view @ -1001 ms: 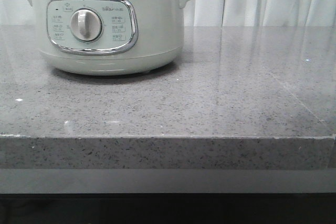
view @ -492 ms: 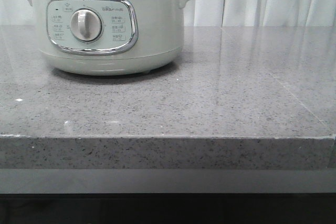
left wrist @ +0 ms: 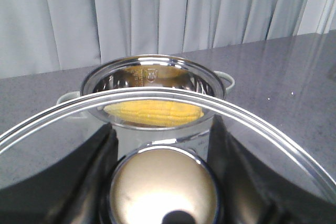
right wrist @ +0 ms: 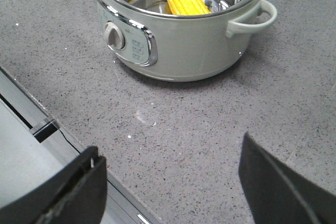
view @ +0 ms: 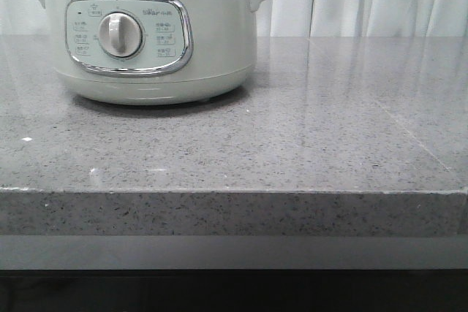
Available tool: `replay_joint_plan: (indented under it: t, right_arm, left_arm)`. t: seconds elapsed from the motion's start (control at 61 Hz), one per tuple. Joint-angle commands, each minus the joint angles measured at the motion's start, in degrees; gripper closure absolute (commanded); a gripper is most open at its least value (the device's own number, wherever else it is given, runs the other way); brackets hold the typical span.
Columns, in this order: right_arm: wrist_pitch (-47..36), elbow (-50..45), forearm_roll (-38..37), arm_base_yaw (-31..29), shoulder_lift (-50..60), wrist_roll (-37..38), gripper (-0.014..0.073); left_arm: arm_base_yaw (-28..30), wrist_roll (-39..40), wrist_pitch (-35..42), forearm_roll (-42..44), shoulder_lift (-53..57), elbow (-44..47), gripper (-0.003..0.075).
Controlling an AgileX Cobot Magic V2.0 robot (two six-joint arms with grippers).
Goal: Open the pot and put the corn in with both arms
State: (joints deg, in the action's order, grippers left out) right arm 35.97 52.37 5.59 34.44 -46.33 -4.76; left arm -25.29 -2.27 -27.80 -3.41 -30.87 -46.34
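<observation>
Glass lid (left wrist: 173, 108) gripped in left hand (left wrist: 165, 192) screens corn (left wrist: 153, 113); right hand (right wrist: 170, 182) spread, empty.

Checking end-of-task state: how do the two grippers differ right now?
The left gripper is shut on the glass lid by its knob, held above the pot; the right gripper is open and holds nothing, fingers spread. The left looks down at the corn inside the pot; the right sits back over the grey countertop.
</observation>
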Motion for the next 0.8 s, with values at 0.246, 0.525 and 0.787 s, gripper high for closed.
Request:
replay_joint_plan:
  t: [0.246,0.525,0.787]
  right_arm:
    - [-4.5,1.4,0.4,-0.3,0.5,-0.2,0.0052]
    - [-4.5,1.4,0.4,-0.3,0.5,-0.2,0.0052]
    - [-4.5,1.4,0.4,-0.3,0.5,-0.2,0.0052]
  left_arm:
    - [0.0,0.0,13.4,-0.7,-13.3,-9.2,0.0480]
    - [0.0,0.0,18.8,-0.7,-28.3,-18.3,0.0480]
    - [0.0,0.1,19.9,-1.2,-41.8,-29.3,0.0480]
